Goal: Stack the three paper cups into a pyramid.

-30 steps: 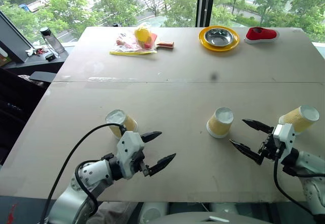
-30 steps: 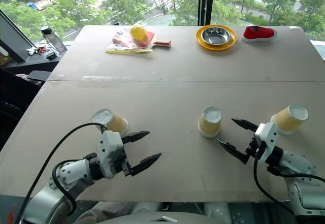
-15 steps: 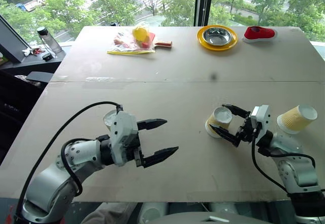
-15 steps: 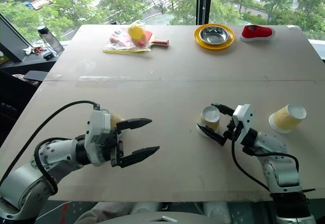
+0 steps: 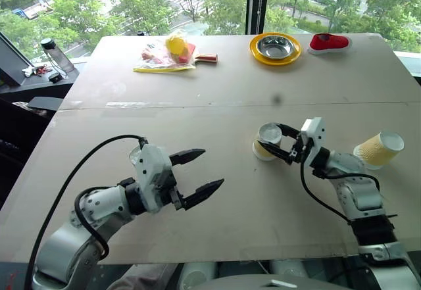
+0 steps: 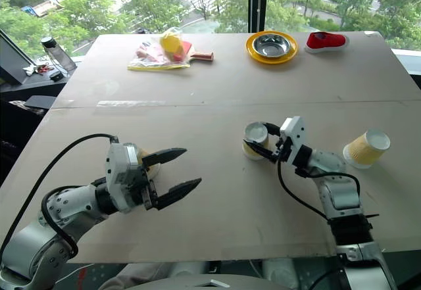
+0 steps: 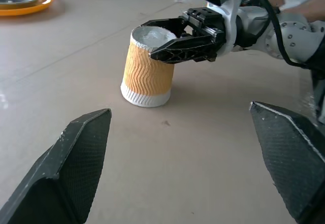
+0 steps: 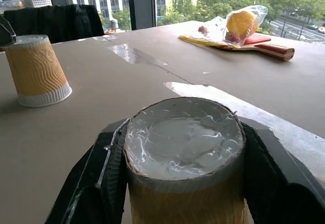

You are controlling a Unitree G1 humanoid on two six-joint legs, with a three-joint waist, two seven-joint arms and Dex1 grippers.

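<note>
Where the table [image 5: 217,73] meets the window, we note a steel bowl on a yellow plate [image 5: 275,48], a red shoe [image 5: 329,42], and a table-tennis paddle [image 5: 197,57] beside a clear bag holding a yellow ball [image 5: 172,48]; all lie well apart from the cups. A water bottle [image 5: 50,52] stands on a side surface off the table's left edge. Nothing lies between the three paper cups. The middle cup [image 5: 266,141] stands upside down near the table's centre, and the right gripper [image 5: 281,144], reaching in level from the right, is clamped around its upper part. A second cup [image 5: 378,148] stands upside down near the right edge. The third [image 8: 35,70] stands inverted behind the left gripper [image 5: 195,175], whose fingers are spread wide, holding nothing, pointing level toward the middle cup.
</note>
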